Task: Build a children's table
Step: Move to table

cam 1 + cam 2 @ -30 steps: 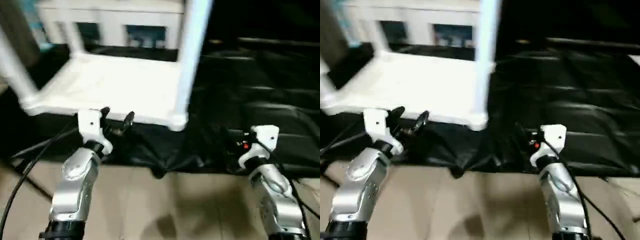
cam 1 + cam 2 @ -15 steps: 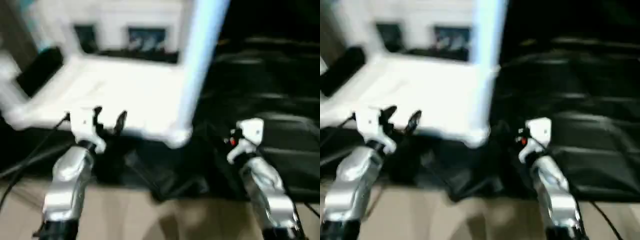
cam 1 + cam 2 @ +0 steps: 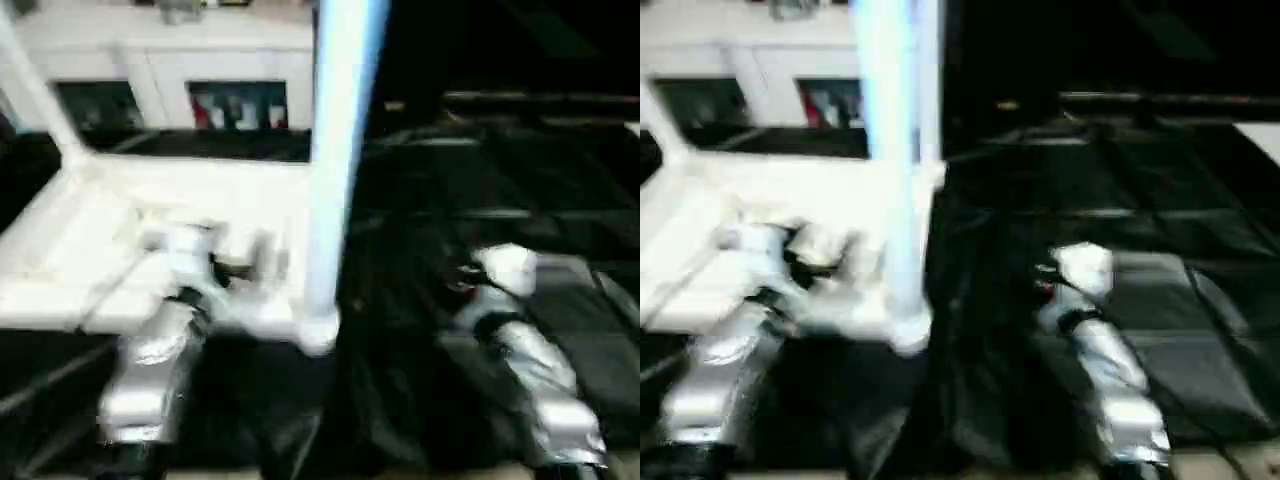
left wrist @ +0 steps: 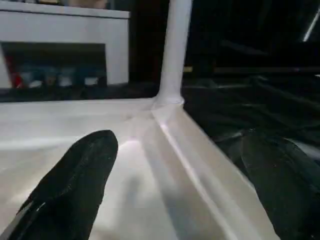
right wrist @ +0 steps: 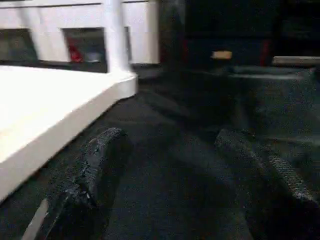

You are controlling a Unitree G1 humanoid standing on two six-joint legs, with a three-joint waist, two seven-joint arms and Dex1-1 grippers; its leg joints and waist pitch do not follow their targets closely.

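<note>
Two claws are at work here, and both are apart with nothing between the fingers. The children's table (image 3: 190, 215) lies upside down on a black sheet (image 3: 500, 180), with its rimmed underside facing up; one leg (image 3: 335, 150) stands up from the near corner, and another leg (image 3: 30, 80) rises at the far left. Behind it is a white cabinet (image 3: 200, 60) with glass doors. The left claw (image 4: 175, 190) is spread wide above the underside, and in the left wrist view the raised rim (image 4: 195, 155) runs between its two fingers toward the corner where a leg is seated. The right claw (image 5: 185, 175) hangs open over the black sheet, just beside the table's edge (image 5: 60, 125), and it touches nothing. I judge that the step in hand is to take hold of the table, perhaps to turn it on its legs. To do this well, the left claw should come lower until the rim is deep between the fingers before closing, because the plastic is smooth and a shallow grip may slip. The right claw should move to the near edge close to the standing leg, so the weight is shared. Both arms should lift together and slowly, so that the legs do not swing against the cabinet.
</note>
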